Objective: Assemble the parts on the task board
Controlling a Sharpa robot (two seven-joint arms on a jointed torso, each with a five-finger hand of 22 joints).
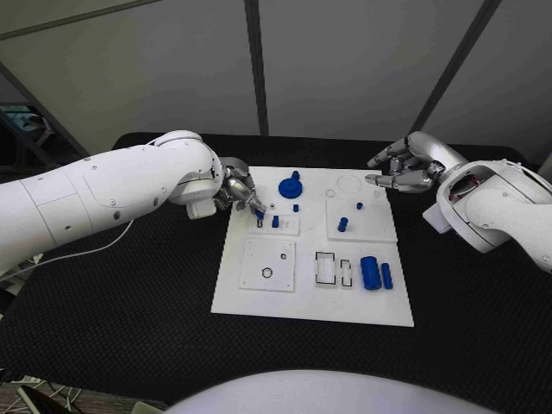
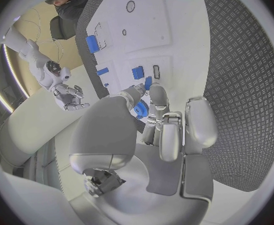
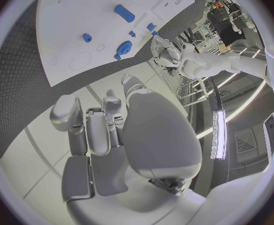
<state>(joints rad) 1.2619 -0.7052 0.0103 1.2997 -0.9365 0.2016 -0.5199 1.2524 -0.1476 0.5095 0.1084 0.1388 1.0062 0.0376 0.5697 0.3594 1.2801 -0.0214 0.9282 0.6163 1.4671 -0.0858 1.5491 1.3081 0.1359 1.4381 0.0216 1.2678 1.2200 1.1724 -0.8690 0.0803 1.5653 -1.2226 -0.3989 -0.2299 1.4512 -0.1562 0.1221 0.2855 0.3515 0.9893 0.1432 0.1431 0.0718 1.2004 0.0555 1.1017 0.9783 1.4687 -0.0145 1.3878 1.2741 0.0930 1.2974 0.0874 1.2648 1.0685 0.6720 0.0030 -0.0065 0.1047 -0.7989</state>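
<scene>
A: Where's the task board (image 1: 258, 297)?
B: Flat, mid of the black desk (image 1: 102, 319), between the two arms. White plate w/ smaller white sub-plates on it.

A: Left robot hand (image 1: 236, 191)?
B: At the board's upper-left edge, fingers pointing down onto the far-left sub-plate. Its fingertips (image 2: 150, 92) sit right by a small blue part (image 1: 260, 214), touching or nearly so. Can't tell if it's actually pinched; the left wrist view shows blue (image 2: 140, 108) tucked behind the fingers but the grip itself is hidden.

A: Right robot hand (image 1: 400, 168)?
B: Off the board's upper-right corner, over the desk, fingers curled in. Nothing visible in it (the right wrist view shows the fingers (image 3: 93, 130) bent, no part between them).

A: Parts on the board?
B: Round blue knob piece (image 1: 291, 185) near the top edge, centre. Small blue peg (image 1: 275, 222) upright in the left sub-plate, just beside the left robot hand. Another blue peg (image 1: 343, 224) stands in the right sub-plate, w/ a tiny blue bit (image 1: 358, 206) above it. Lower right: a fat blue cylinder (image 1: 369, 272) lying down, a thinner blue bar (image 1: 387, 276) just beside it on the right, roughly parallel.

A: Anything else?
B: Two rectangular slots (image 1: 326, 268) left of the cylinder, and a ring-shaped hole (image 1: 267, 273) in the lower-left sub-plate.
</scene>
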